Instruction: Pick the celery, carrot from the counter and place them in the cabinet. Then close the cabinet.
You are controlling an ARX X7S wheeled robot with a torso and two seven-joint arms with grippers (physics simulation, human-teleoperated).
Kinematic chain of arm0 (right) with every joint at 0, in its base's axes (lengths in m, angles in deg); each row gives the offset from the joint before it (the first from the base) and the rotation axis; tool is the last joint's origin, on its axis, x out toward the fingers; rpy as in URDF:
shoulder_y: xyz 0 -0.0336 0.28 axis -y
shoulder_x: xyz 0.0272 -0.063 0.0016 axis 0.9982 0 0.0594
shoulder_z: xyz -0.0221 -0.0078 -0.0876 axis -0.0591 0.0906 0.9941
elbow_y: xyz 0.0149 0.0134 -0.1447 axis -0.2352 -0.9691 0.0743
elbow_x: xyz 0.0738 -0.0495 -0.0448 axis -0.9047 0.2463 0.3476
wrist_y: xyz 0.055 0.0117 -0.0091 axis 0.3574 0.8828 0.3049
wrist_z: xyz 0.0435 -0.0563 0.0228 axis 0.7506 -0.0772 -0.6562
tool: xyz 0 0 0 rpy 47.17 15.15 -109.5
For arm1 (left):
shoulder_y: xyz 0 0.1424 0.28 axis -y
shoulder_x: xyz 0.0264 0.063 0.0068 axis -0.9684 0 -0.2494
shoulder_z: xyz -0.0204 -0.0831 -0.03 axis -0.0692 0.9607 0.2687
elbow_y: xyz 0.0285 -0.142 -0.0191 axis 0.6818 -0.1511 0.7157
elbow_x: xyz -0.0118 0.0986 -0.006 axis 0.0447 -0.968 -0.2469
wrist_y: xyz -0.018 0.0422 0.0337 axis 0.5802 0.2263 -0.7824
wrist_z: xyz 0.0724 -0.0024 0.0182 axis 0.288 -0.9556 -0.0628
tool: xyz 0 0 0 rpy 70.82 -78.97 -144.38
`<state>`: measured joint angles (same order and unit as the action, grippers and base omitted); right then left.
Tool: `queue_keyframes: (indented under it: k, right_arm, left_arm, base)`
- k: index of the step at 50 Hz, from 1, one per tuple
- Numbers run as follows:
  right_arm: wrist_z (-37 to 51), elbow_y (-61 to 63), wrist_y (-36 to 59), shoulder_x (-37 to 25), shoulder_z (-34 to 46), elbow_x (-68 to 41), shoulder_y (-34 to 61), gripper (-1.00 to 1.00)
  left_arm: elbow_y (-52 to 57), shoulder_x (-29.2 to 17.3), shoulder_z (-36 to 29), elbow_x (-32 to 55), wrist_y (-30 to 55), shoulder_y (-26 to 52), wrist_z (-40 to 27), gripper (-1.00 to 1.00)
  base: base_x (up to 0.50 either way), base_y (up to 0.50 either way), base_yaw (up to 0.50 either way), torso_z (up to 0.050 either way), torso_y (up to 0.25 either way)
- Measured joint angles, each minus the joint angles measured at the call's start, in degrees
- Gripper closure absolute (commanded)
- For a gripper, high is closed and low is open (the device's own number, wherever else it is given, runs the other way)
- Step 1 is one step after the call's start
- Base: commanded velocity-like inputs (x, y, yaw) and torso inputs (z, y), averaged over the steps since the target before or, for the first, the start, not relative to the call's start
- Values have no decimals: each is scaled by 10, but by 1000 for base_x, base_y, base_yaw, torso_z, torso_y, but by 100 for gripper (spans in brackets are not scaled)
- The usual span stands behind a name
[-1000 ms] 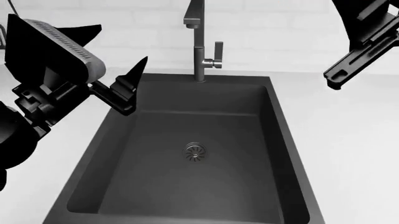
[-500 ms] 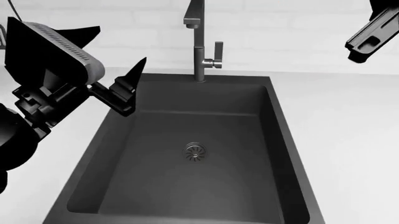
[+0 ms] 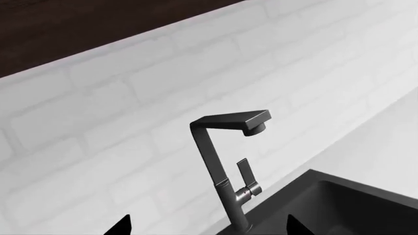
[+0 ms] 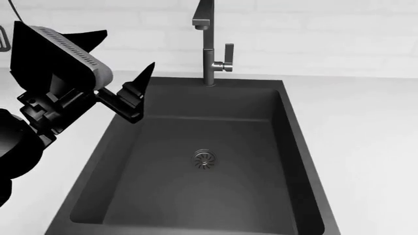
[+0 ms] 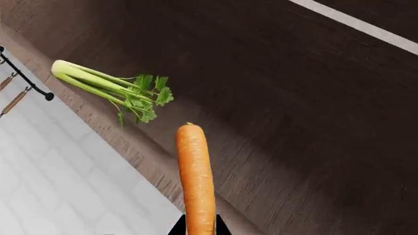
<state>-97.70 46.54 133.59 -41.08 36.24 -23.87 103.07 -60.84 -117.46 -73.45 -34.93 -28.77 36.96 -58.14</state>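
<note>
Right wrist view: the right gripper [image 5: 197, 229] is clamped on the carrot [image 5: 195, 172], held over the dark cabinet [image 5: 274, 98] shelf. The celery [image 5: 107, 88] already lies there, at ten o'clock. Released too near the front lip, the carrot could roll out. Left gripper [image 4: 124, 93] hangs spread over the sink [image 4: 202, 161].

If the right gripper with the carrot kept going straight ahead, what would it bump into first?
Probably the dark wooden cabinet surface ahead. The right gripper, jaws shut on the carrot, points into it. The celery lies off to one side, likely missed, though depth is hard to judge.
</note>
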Motion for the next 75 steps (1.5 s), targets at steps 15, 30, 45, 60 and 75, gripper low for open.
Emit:
queue_keyframes:
  k: [15,30,45,60,75]
  right_arm:
    - [22,-107,-19,47,7,55,63,100]
    - [19,-245,-5,98,22,79,123,100]
    - [4,-402,-10,152,17,93,182,100]
    - [-23,-554,0,194,33,112,235,100]
    - [-54,-632,9,218,56,142,267,-100]
  left_arm:
    - [-3,-1,-2,-2,-3,-1,1,-100]
    - [-5,-2,-4,-3,-4,-3,0,-100]
    - [-7,-3,-5,-6,-10,-11,-1,-100]
    - [-13,-2,-10,-11,-16,-15,0,-100]
    - [-16,-4,-10,-13,-22,-21,1,-100]
  base:
    - [0,0,0,0,0]
    - [0,0,0,0,0]
    - [0,0,0,0,0]
    - [0,0,0,0,0]
    - [0,0,0,0,0]
